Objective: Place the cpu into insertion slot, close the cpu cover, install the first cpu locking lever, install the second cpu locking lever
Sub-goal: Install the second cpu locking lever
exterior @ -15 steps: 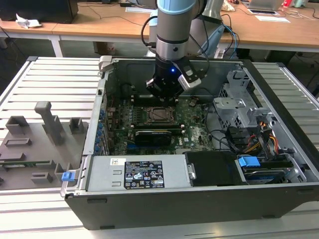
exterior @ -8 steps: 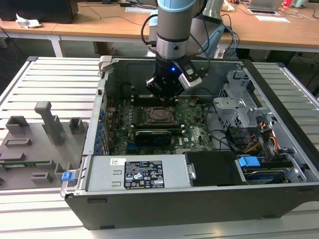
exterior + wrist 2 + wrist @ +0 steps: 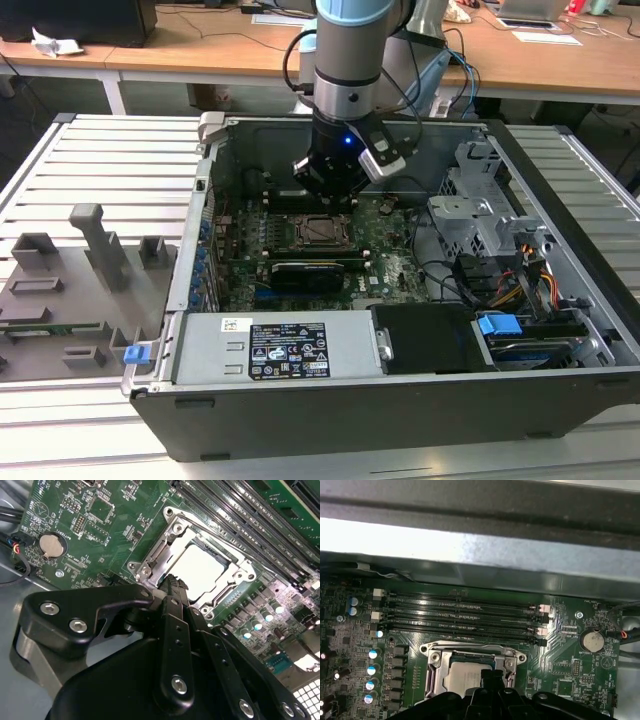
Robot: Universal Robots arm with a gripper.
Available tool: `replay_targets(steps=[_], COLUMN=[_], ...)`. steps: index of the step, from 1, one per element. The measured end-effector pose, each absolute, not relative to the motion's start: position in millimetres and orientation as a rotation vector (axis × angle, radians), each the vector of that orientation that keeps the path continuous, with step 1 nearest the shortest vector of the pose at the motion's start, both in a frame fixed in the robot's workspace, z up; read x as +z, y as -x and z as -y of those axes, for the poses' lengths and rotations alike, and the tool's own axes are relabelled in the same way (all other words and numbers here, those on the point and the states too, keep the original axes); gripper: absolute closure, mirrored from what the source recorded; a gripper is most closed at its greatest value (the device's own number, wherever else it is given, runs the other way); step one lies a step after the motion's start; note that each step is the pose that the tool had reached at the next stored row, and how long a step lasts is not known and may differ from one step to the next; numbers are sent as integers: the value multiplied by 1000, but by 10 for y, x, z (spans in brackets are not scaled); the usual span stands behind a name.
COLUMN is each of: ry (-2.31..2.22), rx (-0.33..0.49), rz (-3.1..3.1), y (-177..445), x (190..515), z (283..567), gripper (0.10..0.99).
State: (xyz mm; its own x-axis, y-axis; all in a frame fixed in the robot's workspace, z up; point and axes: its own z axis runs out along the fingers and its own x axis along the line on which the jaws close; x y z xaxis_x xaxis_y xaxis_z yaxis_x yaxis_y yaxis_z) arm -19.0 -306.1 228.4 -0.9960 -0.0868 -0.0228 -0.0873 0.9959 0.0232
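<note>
Silvery-grey square cpu (image 3: 199, 570) seated in black-and-silver insertion slot (image 3: 172, 530), thin silver frame cover (image 3: 235, 562) down around it. Black gripper (image 3: 172, 587) just above slot edge; jaws pressed together, empty. Risk, judged: fingertip skidding off frame, scraping green board beside slot.

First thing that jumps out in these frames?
The arm's black gripper reaching down into the open computer case, just above the insertion slot mid-motherboard. In the second wrist view the cpu lies in the slot with the cpu cover down around it, the gripper's tip at the socket's edge. The grey fixture tray sits at the exterior view's left.
</note>
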Motion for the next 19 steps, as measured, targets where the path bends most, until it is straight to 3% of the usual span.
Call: replay_targets(steps=[19], ry=[136], rx=[38], rz=[-3117], y=[190], x=[2284], z=[3138], gripper=[980])
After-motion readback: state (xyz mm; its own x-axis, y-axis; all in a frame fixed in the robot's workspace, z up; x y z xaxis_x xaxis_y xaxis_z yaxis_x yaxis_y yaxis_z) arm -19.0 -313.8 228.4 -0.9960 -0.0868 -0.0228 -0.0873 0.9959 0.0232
